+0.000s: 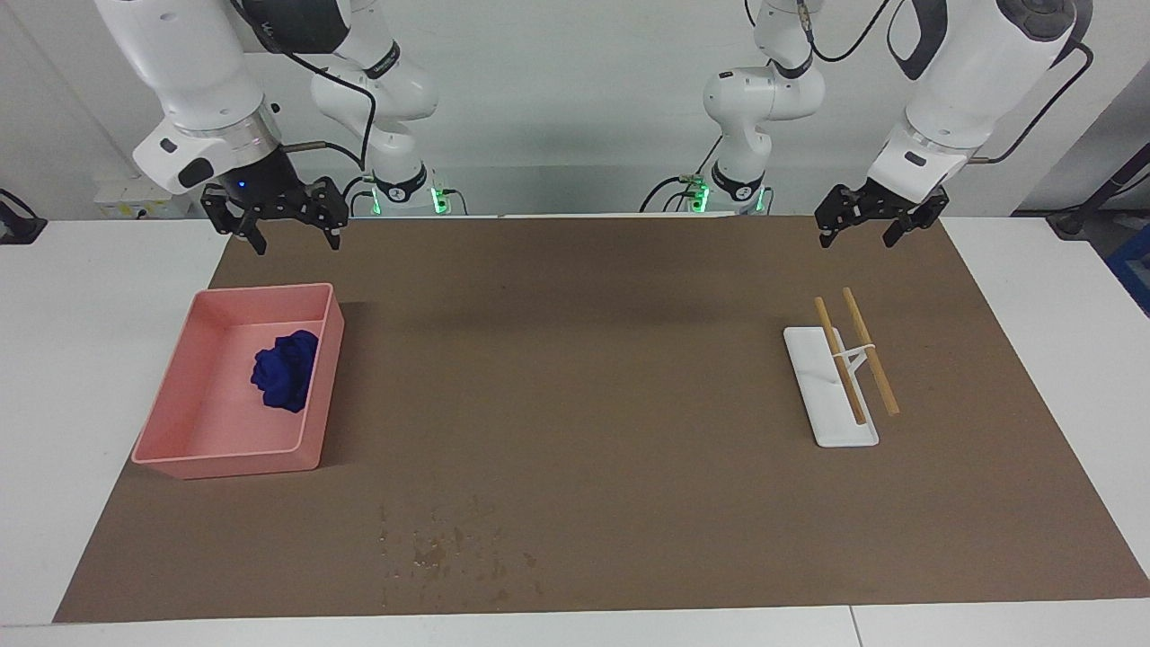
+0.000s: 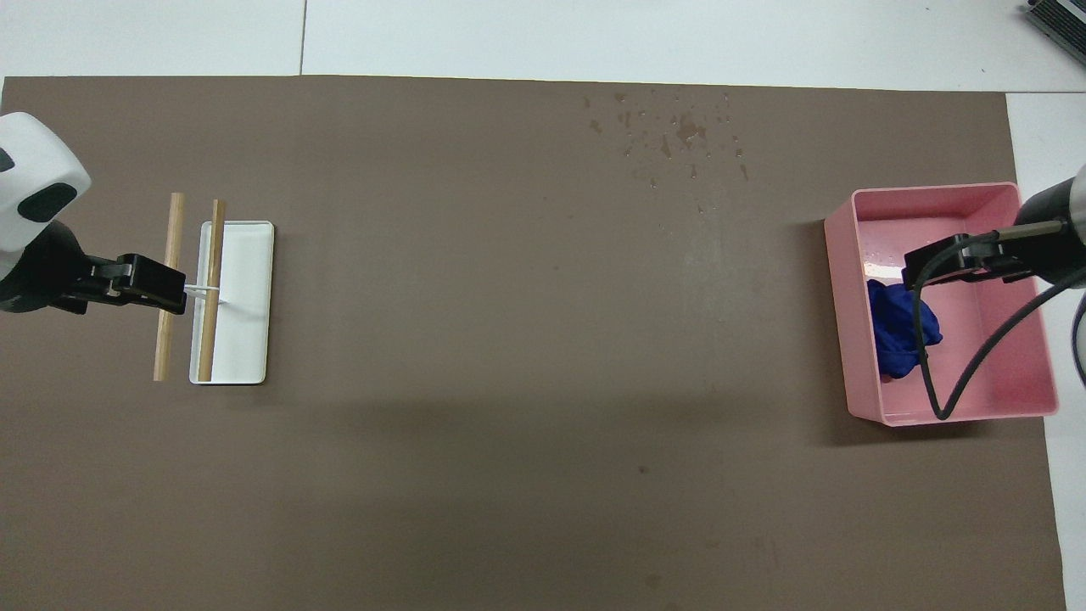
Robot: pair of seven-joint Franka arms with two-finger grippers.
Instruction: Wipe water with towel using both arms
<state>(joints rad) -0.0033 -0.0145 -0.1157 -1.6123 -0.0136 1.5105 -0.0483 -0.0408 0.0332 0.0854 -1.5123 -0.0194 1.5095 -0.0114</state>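
Navy-blue and crumpled, the towel (image 1: 284, 369) (image 2: 901, 339) lies inside the pink tray (image 1: 182, 400) (image 2: 1001, 194), near the tray wall that faces the middle of the bench (image 1: 72, 377). The tray sits on the brown mat (image 1: 584, 377) (image 2: 509, 339) at my right arm's end of the bench.

My right hand (image 1: 288, 234) (image 2: 933, 265) hangs in the air with its fingers spread and nothing between them. From above it covers the tray, over the patch of floor just beside the towel; the facing view shows it raised well clear of tray and cloth, touching neither. Its black cable loops down across the tray in the overhead view.

My left hand (image 1: 868, 232) (image 2: 157, 288) waits at the other end, also up in the air, fingers spread and empty. From above it lies over the two wooden sticks (image 1: 853, 359) (image 2: 188, 288), which rest side by side on a small wire stand across a white tray (image 1: 822, 395) (image 2: 246, 305). The facing view shows that hand high above them, not in contact.

The water (image 1: 449, 544) (image 2: 679, 136) is a scatter of small dark spots and droplets on the mat, near the mat's edge farthest from me. It lies farther from me than the pink tray and somewhat toward the middle of the bench from it, well apart from the towel and from both hands.
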